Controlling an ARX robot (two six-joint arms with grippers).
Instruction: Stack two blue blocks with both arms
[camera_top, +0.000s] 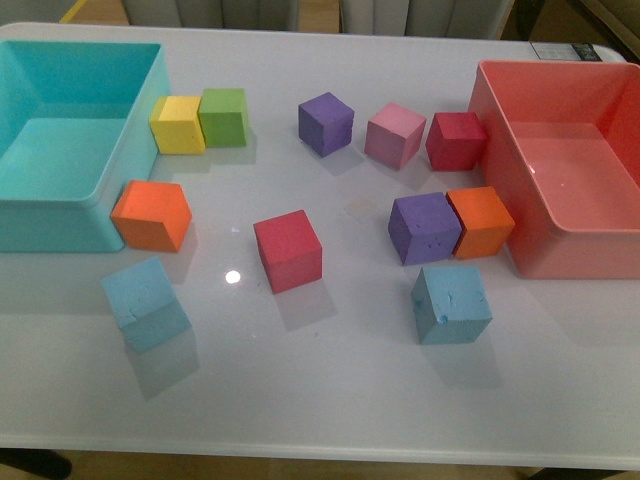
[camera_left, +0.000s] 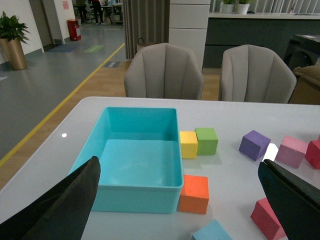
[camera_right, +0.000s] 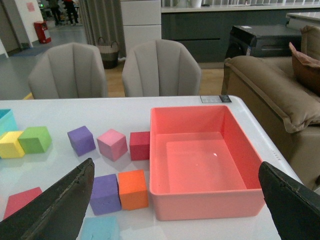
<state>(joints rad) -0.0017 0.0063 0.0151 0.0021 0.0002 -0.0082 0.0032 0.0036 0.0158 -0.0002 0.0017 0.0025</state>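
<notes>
Two sky-blue foam cubes lie on the white table in the front view: one at the near left (camera_top: 146, 302), one at the near right (camera_top: 451, 304). Neither arm shows in the front view. My left gripper (camera_left: 180, 210) is open and empty above the table; the left blue cube's corner (camera_left: 214, 232) shows between its fingers (camera_left: 60, 205), near the orange cube (camera_left: 194, 193). My right gripper (camera_right: 175, 210) is open and empty; the right blue cube (camera_right: 100, 229) lies by its finger (camera_right: 55, 207), in front of a purple cube (camera_right: 105, 193).
A teal bin (camera_top: 60, 200) stands at the far left, a salmon bin (camera_top: 610, 255) at the far right. Between them lie yellow (camera_top: 177, 125), green (camera_top: 224, 117), orange (camera_top: 151, 215), red (camera_top: 288, 250), purple (camera_top: 325, 123), pink (camera_top: 394, 135), crimson (camera_top: 456, 140), purple (camera_top: 423, 228) and orange (camera_top: 481, 222) cubes.
</notes>
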